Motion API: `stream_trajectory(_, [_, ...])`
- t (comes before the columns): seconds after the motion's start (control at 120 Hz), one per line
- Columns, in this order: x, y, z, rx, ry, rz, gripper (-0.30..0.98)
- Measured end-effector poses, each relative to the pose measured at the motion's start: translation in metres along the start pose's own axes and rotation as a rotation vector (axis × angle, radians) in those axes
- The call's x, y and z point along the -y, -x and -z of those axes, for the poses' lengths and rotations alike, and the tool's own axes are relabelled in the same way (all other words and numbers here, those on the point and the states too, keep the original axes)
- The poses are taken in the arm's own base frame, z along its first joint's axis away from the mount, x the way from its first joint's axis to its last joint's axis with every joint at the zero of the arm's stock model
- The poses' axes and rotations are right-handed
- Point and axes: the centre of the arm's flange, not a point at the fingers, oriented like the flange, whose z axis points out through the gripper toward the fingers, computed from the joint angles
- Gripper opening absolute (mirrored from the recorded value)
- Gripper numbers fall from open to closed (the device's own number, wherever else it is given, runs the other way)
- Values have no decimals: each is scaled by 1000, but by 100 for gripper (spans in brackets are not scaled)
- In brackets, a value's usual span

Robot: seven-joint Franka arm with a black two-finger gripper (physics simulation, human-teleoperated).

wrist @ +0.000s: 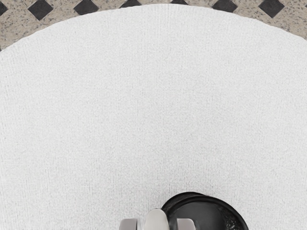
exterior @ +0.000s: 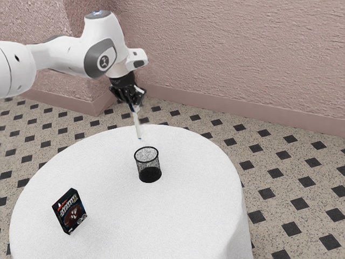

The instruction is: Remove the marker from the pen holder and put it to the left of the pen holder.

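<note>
In the exterior view, my black gripper point(exterior: 133, 108) is shut on the upper end of a white marker point(exterior: 137, 125), which hangs point-down and slightly tilted, outside the pen holder. The black mesh pen holder point(exterior: 149, 165) stands upright on the white table, below the marker and a little toward the exterior view's right. In the wrist view, the marker point(wrist: 156, 221) shows between the two fingertips of my gripper point(wrist: 157, 225), with the pen holder's dark rim point(wrist: 230, 206) beside it.
A small dark box point(exterior: 69, 211) stands on the round white table point(exterior: 129, 216) toward the exterior view's lower left. The table's far edge curves behind the pen holder, and a pink wall point(exterior: 237, 65) rises beyond the tiled floor.
</note>
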Motion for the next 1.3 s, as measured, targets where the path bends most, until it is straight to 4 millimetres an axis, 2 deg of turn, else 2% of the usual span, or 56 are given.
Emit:
stream_trajectory(0.1, [31, 5, 13, -4, -9, 47, -3])
stream_trajectory(0.175, [53, 16, 3, 56, -10, 84, -3])
stream_trajectory(0.267, [57, 28, -10, 161, 0, 95, -2])
stream_trajectory(0.342, [60, 38, -25, 256, 8, 102, -1])
stream_trajectory(0.483, [92, 50, -72, 420, 21, 144, -1])
stream_trajectory(0.717, [102, 19, -115, 479, 41, 117, 0])
stream_trajectory(0.967, [116, -1, -144, 486, 54, 85, 0])
stream_trajectory(1.067, [115, -4, -152, 488, 64, 65, 0])
stream_trajectory(1.083, [115, -4, -152, 489, 66, 62, 4])
stream_trajectory(1.167, [114, -5, -149, 483, 75, 51, 22])
stream_trajectory(1.225, [112, -6, -135, 466, 74, 41, 34])
stream_trajectory(1.267, [99, -7, -95, 422, 65, 17, 40])
stream_trajectory(1.3, [77, 0, -39, 368, 58, -18, 44])
